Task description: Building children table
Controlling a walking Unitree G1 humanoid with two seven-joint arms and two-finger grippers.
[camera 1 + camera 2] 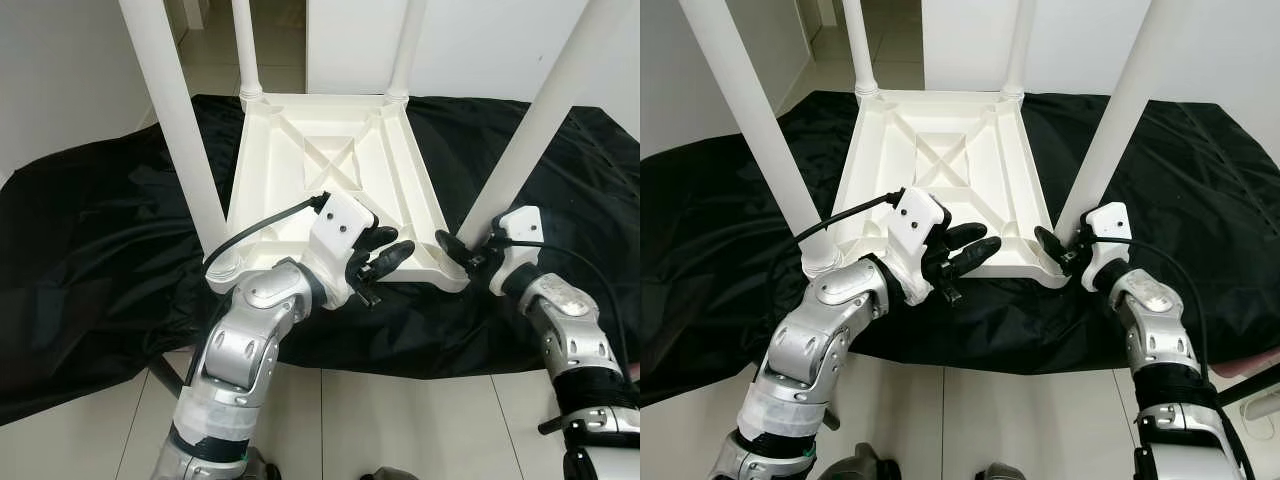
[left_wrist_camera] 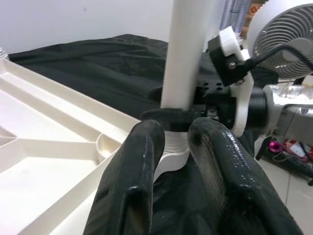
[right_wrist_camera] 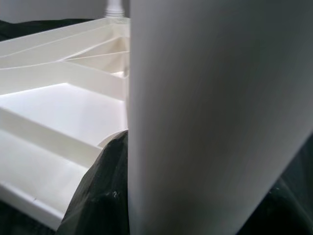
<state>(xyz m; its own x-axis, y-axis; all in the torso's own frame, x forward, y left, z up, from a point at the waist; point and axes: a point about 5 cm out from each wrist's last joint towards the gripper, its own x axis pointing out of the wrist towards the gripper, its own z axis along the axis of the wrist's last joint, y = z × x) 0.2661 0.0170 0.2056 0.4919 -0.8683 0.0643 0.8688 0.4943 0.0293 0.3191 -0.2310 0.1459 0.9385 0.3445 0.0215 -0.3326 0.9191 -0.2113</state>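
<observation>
A white plastic children's table [image 1: 335,160] lies upside down on a black cloth [image 1: 90,230], its legs pointing up. My right gripper [image 1: 462,250] is shut on the base of the near-right leg [image 1: 530,130], where it meets the table's corner. In the right wrist view that leg [image 3: 210,107] stands close, with one black finger [image 3: 98,196] against it. My left gripper [image 1: 388,250] hovers at the table's near edge, left of that corner, open with nothing between its fingers [image 2: 142,161].
The near-left leg [image 1: 185,130] rises close to my left arm. Two far legs [image 1: 246,50] stand at the back. Pale tiled floor [image 1: 400,420] lies in front of the cloth. A fan [image 2: 283,29] stands off to the right.
</observation>
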